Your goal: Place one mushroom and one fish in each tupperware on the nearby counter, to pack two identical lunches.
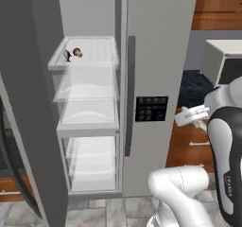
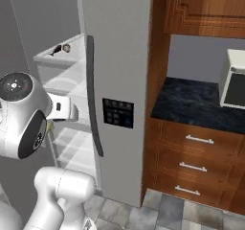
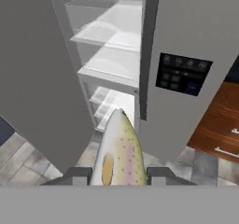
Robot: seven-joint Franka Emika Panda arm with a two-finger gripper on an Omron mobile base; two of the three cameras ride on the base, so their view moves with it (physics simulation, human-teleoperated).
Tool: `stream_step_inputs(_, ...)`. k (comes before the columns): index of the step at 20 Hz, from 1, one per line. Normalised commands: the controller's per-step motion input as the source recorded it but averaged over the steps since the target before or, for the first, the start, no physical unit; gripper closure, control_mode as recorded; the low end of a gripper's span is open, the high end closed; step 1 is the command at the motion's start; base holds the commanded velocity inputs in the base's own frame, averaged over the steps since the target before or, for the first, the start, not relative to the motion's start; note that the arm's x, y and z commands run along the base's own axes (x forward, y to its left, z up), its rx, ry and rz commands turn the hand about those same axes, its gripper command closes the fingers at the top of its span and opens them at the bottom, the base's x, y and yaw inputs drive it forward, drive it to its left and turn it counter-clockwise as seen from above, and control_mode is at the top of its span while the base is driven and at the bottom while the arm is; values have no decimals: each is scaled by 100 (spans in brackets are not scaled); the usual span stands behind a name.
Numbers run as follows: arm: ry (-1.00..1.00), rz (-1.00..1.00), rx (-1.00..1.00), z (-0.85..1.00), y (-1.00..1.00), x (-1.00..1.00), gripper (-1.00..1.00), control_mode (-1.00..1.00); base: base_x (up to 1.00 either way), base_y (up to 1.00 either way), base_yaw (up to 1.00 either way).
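My gripper [image 3: 119,174] is shut on a pale speckled fish [image 3: 119,148], which points away from the hand toward the fridge. The hand itself hangs in front of the open fridge. On the top fridge shelf [image 1: 90,56] lie a red-brown mushroom [image 1: 77,53] and, just to its left, a dark fish [image 1: 66,56]. From the right base view the same mushroom [image 2: 66,47] and dark fish [image 2: 56,50] show on that shelf. The black counter [image 2: 201,102] runs to the right of the fridge. The tupperware is out of view.
The left fridge door [image 1: 28,103] stands swung open. The right door, shut, carries a dark control panel [image 1: 151,109]. A cream toaster oven [image 2: 234,78] stands on the counter above wooden drawers [image 2: 198,152]. Grey floor tiles [image 2: 158,210] lie below.
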Motion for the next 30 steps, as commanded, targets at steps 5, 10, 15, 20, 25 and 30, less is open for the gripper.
stream_step_inputs(5, 0, 0, 0, 0, 0, 0, 100, 100, -38, -100, -19)
stream_step_inputs(10, 0, 0, 0, 0, 0, 0, 100, 100, -18, -100, -17)
stream_step_inputs(15, 0, 0, 0, 0, 0, 0, 100, 100, 0, -100, -16)
stream_step_inputs(20, 0, 0, 0, 0, 0, 0, 100, 100, 5, -100, -13)
stream_step_inputs(25, 0, 0, 0, 0, 0, 0, 100, 100, 32, -100, -6)
stream_step_inputs(30, 0, 0, 0, 0, 0, 0, 100, 100, 51, -100, -4)
